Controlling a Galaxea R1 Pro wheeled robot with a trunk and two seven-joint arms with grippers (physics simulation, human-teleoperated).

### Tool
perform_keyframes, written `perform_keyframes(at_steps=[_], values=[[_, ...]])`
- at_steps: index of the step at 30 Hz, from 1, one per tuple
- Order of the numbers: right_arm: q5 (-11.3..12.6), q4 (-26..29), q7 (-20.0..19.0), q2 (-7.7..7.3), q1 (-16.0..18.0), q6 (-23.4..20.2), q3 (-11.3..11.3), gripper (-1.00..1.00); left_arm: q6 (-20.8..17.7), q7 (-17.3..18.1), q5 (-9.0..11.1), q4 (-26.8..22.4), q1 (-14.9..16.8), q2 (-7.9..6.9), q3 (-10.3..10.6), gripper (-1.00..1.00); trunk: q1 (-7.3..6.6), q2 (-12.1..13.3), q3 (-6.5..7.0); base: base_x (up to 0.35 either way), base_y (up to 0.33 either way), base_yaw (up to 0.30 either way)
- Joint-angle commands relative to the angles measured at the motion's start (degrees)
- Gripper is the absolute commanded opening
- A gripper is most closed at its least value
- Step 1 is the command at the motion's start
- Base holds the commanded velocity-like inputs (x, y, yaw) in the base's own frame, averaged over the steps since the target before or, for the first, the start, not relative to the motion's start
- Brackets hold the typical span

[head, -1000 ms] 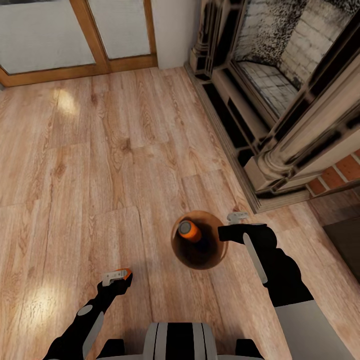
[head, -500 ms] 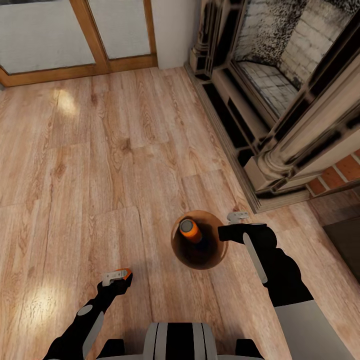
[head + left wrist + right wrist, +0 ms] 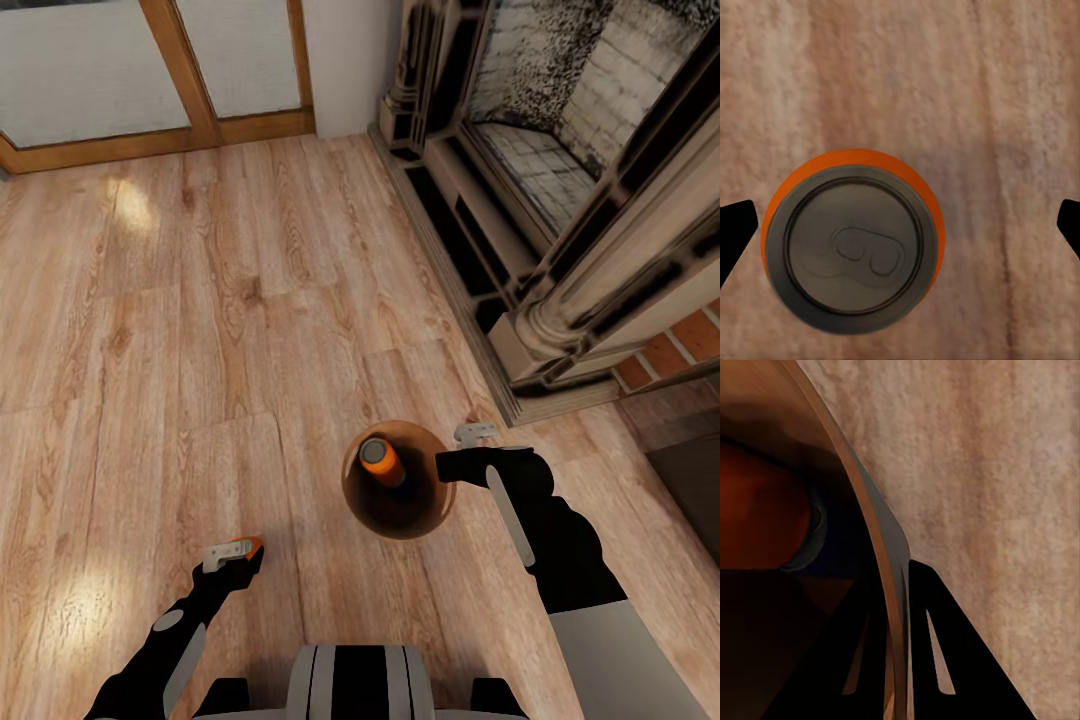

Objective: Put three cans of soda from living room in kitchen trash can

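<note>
My right fingers [image 3: 470, 450] grip the rim of the brown bin [image 3: 420, 520], one finger inside the wall and one outside, holding it above the wood floor [image 3: 200, 330]. One soda can [image 3: 380, 462] leans inside the bin, dark top up. My left fingers [image 3: 235, 552] are set wide, with a second can [image 3: 851, 244] between them against one finger; a firm grip cannot be confirmed. Its long axis runs along the fingers, top facing the wrist camera. The bin lies to its right, so the left arm must cross rightward.

Wood floor [image 3: 200, 300] open left & ahead; fireplace [image 3: 560, 220] blocks right side.
</note>
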State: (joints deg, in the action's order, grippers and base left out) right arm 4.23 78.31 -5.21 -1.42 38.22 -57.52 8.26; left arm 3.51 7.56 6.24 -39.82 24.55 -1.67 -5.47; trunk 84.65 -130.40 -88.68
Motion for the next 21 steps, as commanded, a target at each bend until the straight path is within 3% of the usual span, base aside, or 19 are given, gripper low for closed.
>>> perform_keyframes(at_steps=[1, 21], values=[[1.57, 0.00, -0.33, 0.01, 0.01, -0.04, 0.00, -1.00, 0.00, 0.00, 0.00, 0.00, -0.01, 0.00, 0.01, 1.00, 0.00, 0.00, 0.00, 0.000, 0.000, 0.000], [1.57, 0.00, -0.33, 0.01, 0.01, 0.02, 0.00, -1.00, 0.00, 0.00, 0.00, 0.00, -0.01, -0.28, -0.09, 1.00, 0.00, 0.00, 0.00, 0.000, 0.000, 0.000]])
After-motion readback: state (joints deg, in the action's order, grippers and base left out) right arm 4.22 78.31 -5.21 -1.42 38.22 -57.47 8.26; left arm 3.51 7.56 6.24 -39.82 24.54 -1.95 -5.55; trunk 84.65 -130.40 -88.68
